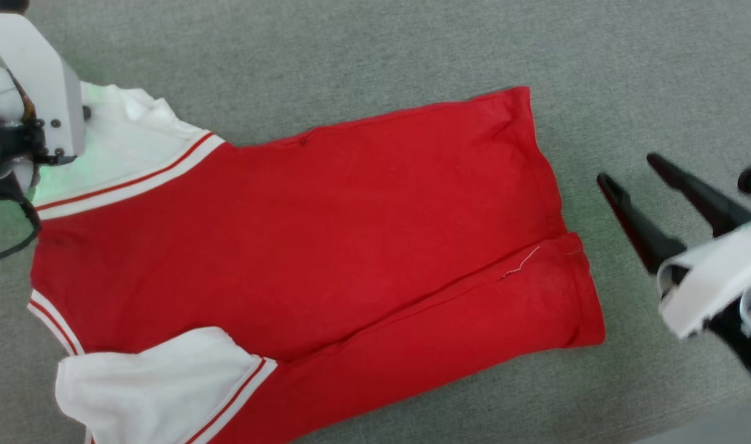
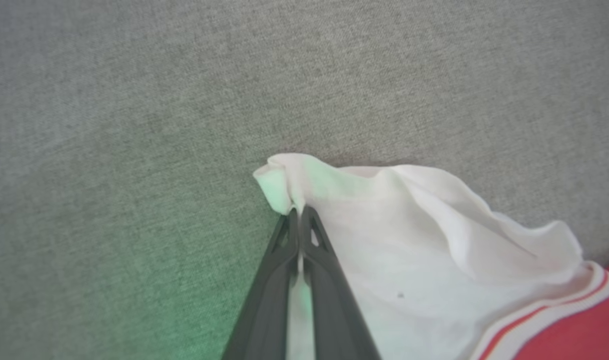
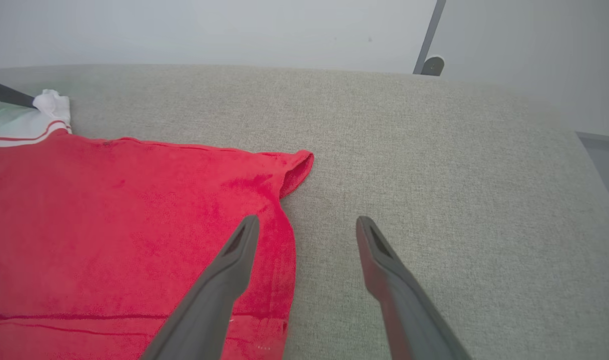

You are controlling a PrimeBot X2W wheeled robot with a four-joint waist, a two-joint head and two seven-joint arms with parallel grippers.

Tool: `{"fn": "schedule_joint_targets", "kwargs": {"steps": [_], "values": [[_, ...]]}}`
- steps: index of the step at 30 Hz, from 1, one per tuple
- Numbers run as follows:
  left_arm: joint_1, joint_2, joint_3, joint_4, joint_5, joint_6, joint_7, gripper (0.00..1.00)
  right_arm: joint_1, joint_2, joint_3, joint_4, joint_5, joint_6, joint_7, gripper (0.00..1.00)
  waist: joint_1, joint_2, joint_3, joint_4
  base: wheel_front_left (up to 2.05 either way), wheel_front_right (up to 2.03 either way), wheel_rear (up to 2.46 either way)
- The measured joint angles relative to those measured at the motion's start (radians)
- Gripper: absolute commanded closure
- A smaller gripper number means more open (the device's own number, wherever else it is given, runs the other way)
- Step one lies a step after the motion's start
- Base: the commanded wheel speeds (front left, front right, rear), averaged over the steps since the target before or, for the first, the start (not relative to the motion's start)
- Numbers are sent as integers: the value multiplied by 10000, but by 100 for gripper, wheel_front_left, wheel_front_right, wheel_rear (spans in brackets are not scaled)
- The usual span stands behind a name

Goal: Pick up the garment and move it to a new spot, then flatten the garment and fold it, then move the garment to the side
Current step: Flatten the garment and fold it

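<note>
Left gripper [image 2: 299,210] is clenched on the garment [image 1: 326,228], its two dark fingers pressed together on the outer tip of the far white sleeve [image 2: 384,225]. A small peak of cloth stands up just past the fingertips. Right gripper [image 1: 625,168] is released, with its jaws spread wide and nothing between them. It hangs just right of the hem [image 1: 566,246]; in its wrist view one finger is over the red edge and the other over bare cushion [image 1: 375,55].

The garment lies spread on the grey cushion, sleeves to the left and hem to the right. The red body is mostly flat. A long crease or overlap runs along the near side from the near sleeve [image 1: 153,382] toward the hem. The near sleeve is rumpled and the far one is bunched where it is pinched.

Judging by how it drapes, the garment is light, limp and soft. It should not be fragile or slippery, though it will likely cling a little to the woven cushion when dragged. Lifted from one point it would sag and gather into a bunch. Two holds set well apart would keep it spread.

The best places to pinch look like the doubled edges: the sleeve cuffs, the striped trim and the stitched hem corners. The cloth is thicker there and less likely to slip out of thin fingers. For the right gripper, the far hem corner looks the easiest to take, since it curls up slightly off the cushion.
</note>
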Motion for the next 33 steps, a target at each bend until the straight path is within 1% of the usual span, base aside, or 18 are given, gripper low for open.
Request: {"fn": "schedule_joint_targets", "kwargs": {"steps": [6, 12, 18, 28, 29, 30, 31, 33], "values": [[-201, -263, -29, 205, 0, -150, -79, 100, -1810, -27, 303, 1168, 531, -2, 1463, 0, 0, 0, 100, 179, 0, 0, 0], [-467, -516, -36, 416, 4, -301, -163, 100, -3504, 40, 748, 2886, 851, -2, 2679, 0, 0, 0, 251, 376, 0, 0, 0], [-655, -775, -50, 614, 4, -422, -259, 100, -4884, 222, 1214, 4700, 1139, -2, 3181, 0, 0, 0, 381, 588, 0, 0, 0], [-937, -1145, -88, 1020, 2, -625, -374, 100, -6218, 690, 2019, 7354, 1342, -2, 3770, 0, 0, 0, 510, 835, 0, 0, 0], [-953, -1175, -94, 1060, 2, -662, -401, 100, -6334, 717, 2082, 7547, 1417, -2, 3858, 14, 0, 0, 516, 851, 0, 0, 0], [-963, -1198, -100, 1097, 2, -694, -416, 100, -6465, 723, 2130, 7752, 1463, -2, 3935, 82, 0, 0, 522, 868, 0, 0, 0], [-974, -1221, -100, 1135, 2, -706, -424, 100, -6567, 717, 2220, 7866, 1473, -2, 3952, 100, 0, -1, 526, 887, 0, 0, 0], [-1000, -1283, -98, 1237, -6, -765, -479, 100, -6728, 686, 2332, 8088, 1544, -2, 3950, 100, 0, 0, 526, 924, 0, 0, 0]]}}
